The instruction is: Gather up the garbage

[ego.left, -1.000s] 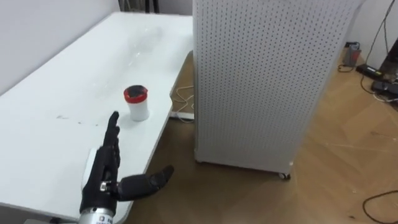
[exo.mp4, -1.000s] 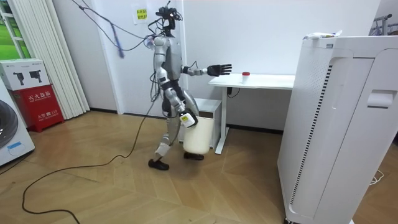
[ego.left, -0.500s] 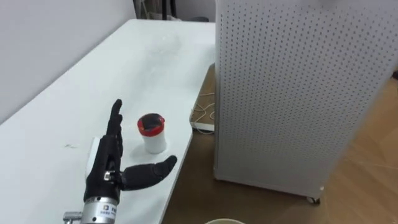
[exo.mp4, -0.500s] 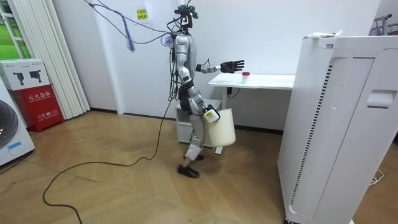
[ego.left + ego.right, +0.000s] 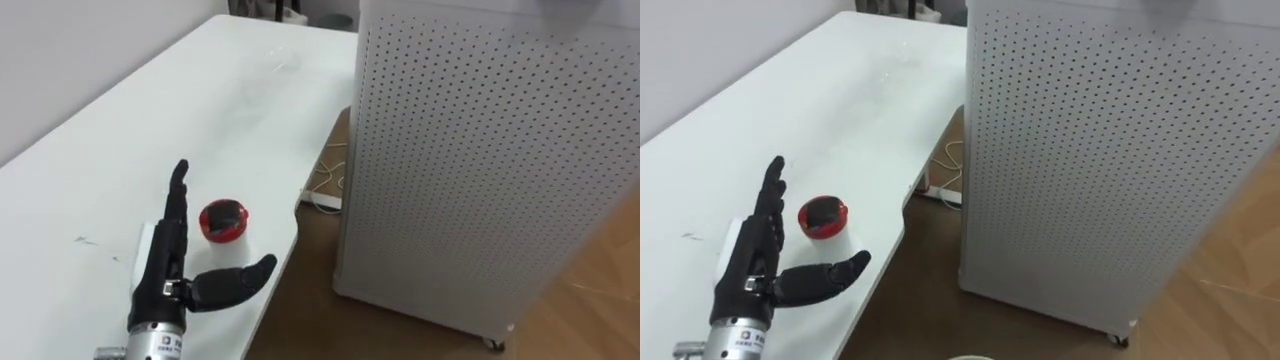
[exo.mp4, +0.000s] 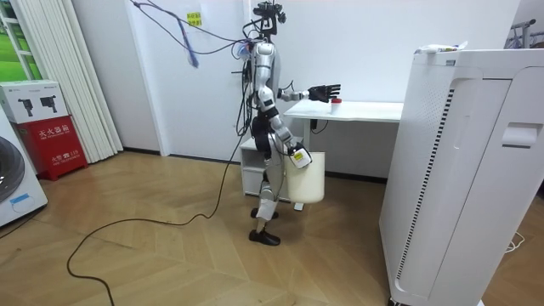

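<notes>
While our left hand (image 5: 163, 268) hovers over the near end of the counter (image 5: 120, 130), fingers straight and thumb spread wide, holding nothing, the garbage sits just ahead. It is a small white cup (image 5: 224, 221) with a red lid, standing upright at about one o'clock from the palm, in the crook between fingers and thumb. We cannot tell whether it touches the hand.

To take it well, we judge the hand should slide toward one o'clock until the cup meets the palm, then close round the white body below the lid. The counter's edge lies close at the cup's three o'clock, so a sideways nudge could tip it off.

Farther toward three o'clock, across a strip of floor with pale cables (image 5: 325, 185), stands a tall perforated cabinet (image 5: 480, 150), clear of the reach. Our right hand (image 6: 293, 154) hangs low at a white bin (image 6: 308, 177); its grip is closed on it.
</notes>
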